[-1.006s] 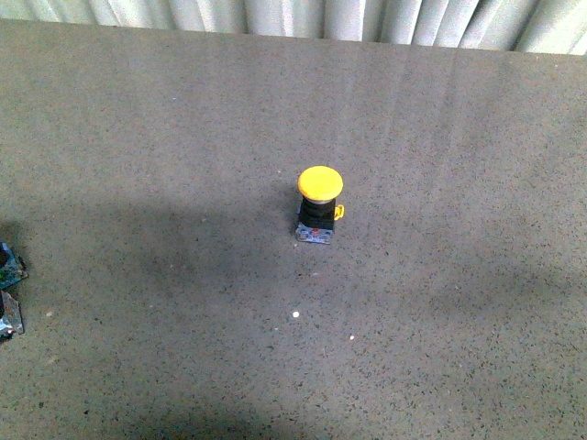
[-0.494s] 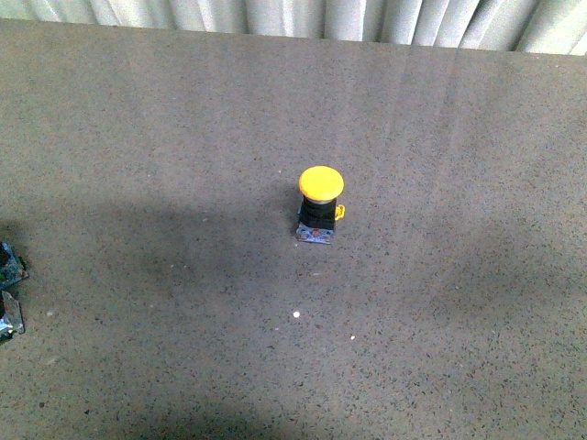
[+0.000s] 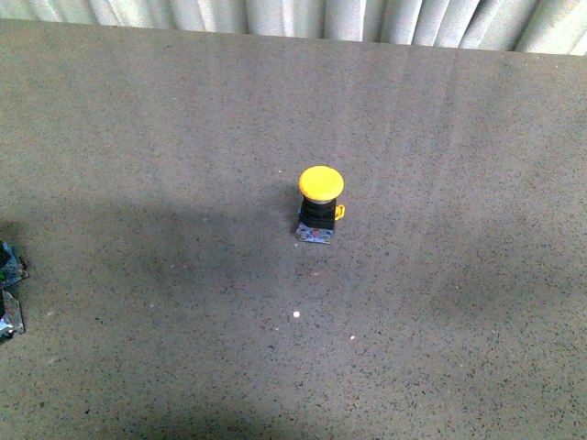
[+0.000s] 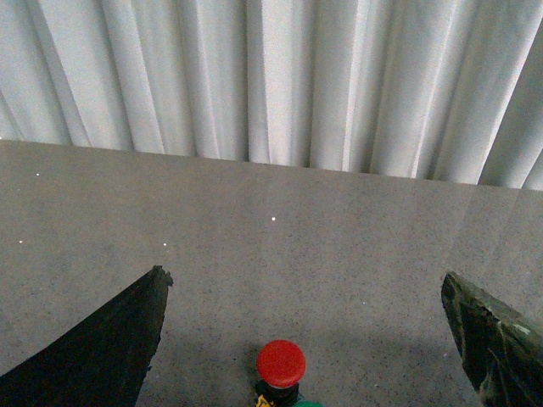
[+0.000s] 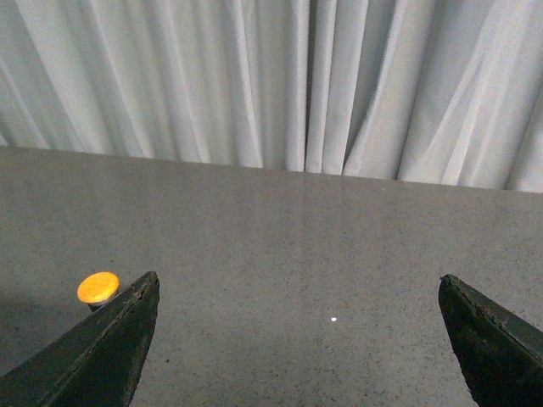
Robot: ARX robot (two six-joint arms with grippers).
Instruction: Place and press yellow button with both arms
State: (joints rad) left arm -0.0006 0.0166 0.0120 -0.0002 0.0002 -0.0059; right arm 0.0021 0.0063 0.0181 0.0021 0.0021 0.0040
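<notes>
- Yellow button (image 3: 320, 207) in the front view stands upright on the grey speckled bench (image 3: 459, 137), about midway between the left and right edges and nearer the far edge than the near one. Its round yellow cap sits on a black collar above a bluish-grey square base, with a small yellow tab on its right side. Nothing touches it. Neither arm shows in this view. A small blue and metallic object (image 3: 7, 293) lies at the left edge of the bench, cut off by the frame. White pleated curtains (image 3: 303, 16) hang beyond the far edge.
- Left wrist view: the left pincer (image 4: 314, 339) is spread wide, its two dark fingers (image 4: 102, 348) apart with bare bench between them. A red-capped button (image 4: 281, 365) stands on the bench between the fingers, touched by neither.
- Right wrist view: the right pincer (image 5: 297, 339) is also spread wide and grips nothing. The yellow button's cap (image 5: 97, 287) shows just beside one dark finger (image 5: 93, 356), outside the gap; I cannot tell whether they touch.
</notes>
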